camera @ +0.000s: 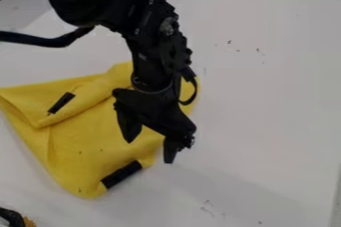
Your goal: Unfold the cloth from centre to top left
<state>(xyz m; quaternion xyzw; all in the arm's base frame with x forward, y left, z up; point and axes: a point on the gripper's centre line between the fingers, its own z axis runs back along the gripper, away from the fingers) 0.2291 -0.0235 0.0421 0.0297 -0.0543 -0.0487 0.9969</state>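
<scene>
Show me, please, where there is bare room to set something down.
The widest bare patch of the white table lies in the view's right half, bordered by the arm and yellow cloth; a few small marks dot it. Another lies below the cloth, right of the dark object at lower left. It is crowded at the cloth, where the open gripper hangs.

A black robot arm point(156, 47) reaches in from the upper left over a white table point(266, 101), its gripper point(150, 146) hanging with fingers spread above the right part of a partly folded yellow cloth point(86, 141). Black strips point(121, 174) mark the cloth near its lower edge and upper left. A dark object point(12, 217) sits at the lower left corner.
</scene>
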